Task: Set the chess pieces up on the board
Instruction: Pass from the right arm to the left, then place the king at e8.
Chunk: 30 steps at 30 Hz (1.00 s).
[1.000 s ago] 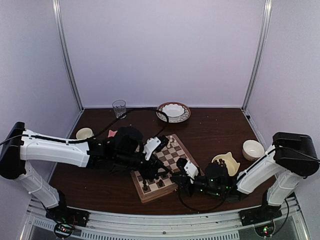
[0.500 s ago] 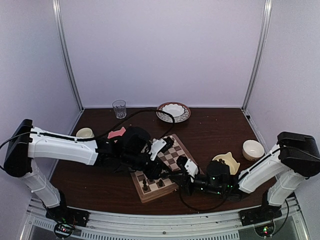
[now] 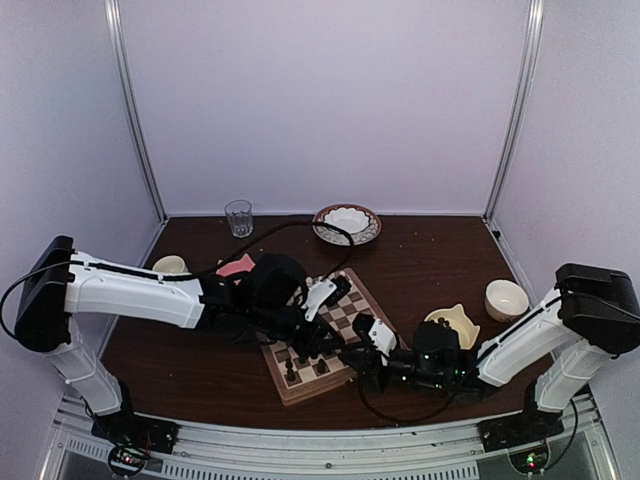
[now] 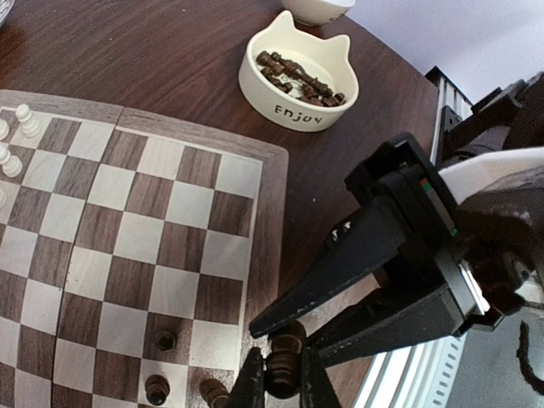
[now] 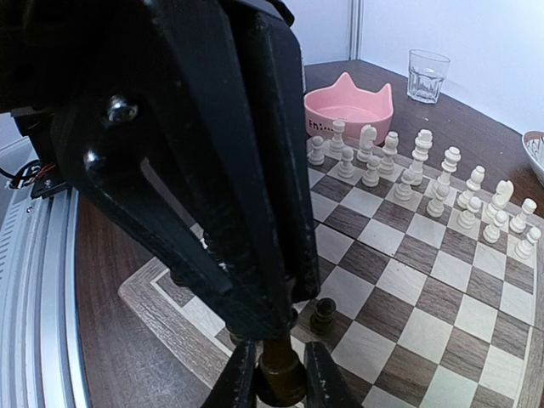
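A dark brown chess piece hangs over the near right corner of the board, and both grippers are shut on it. My left gripper pinches its body. The right gripper's fingers reach in from the right onto its upper part. In the right wrist view my right gripper clamps the same piece, with the left gripper looming black above it. From the top view the grippers meet at the board's near edge, left and right. Several dark pieces stand on near squares.
Pale chessmen fill the board's far rows. A cream cat-shaped bowl of dark pieces sits right of the board. A pink cat bowl and a glass stand beyond it. A plate with a white bowl and two cups are on the table.
My left gripper has moved right and toward the near board corner, and has shut on the dark piece in the right gripper. The right arm has barely moved.
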Motion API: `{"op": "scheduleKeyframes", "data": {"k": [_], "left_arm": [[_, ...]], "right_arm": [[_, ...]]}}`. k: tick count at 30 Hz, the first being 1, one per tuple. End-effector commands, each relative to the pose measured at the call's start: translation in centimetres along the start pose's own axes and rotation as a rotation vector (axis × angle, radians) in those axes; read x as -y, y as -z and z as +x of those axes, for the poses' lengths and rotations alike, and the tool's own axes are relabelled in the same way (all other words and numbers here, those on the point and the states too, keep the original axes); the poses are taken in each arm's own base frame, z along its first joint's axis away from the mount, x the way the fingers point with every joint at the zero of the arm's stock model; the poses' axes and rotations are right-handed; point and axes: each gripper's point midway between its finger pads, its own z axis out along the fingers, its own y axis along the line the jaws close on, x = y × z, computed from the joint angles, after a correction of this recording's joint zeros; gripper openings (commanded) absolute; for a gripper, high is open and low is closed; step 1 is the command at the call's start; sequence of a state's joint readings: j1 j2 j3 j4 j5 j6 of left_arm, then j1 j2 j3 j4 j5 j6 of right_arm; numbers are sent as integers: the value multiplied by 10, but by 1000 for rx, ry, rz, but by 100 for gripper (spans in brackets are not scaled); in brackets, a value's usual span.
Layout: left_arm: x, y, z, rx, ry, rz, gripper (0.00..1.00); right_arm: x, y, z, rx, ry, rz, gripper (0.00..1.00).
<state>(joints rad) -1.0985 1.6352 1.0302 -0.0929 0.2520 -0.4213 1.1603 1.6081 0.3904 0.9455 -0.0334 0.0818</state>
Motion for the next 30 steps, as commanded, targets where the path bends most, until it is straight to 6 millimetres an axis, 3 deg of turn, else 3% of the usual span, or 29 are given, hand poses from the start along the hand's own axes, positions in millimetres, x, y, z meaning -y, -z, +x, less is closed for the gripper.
{"op": "scheduleKeyframes", "data": {"k": [1,4,8,10,16,21,25,30], "left_arm": [[9,0,-11,7,-11,39,0],[9,1,-13,6,-18,34,0],[3,-1,-13,-22,-29,-6,0],[0,-3,-12,-36,-36,-23,0],[-8,-8,-14,-58,-67,-69,0],[-10,-15,-17,-78,-84,-83,0],[-11,-21,-17,-100,-106,-100,0],[-12,-27,-12,-118,-135,-121,0]], "right_arm": [[0,0,-18,50,-12,3,19],[2,1,-18,46,-13,10,24],[4,6,-23,43,-23,25,51],[4,8,-23,7,-26,28,58],[10,25,-25,-123,-7,60,62],[45,50,-37,-139,-71,202,66],[97,72,-46,-115,-238,400,68],[144,88,-52,-146,-350,573,70]]}}
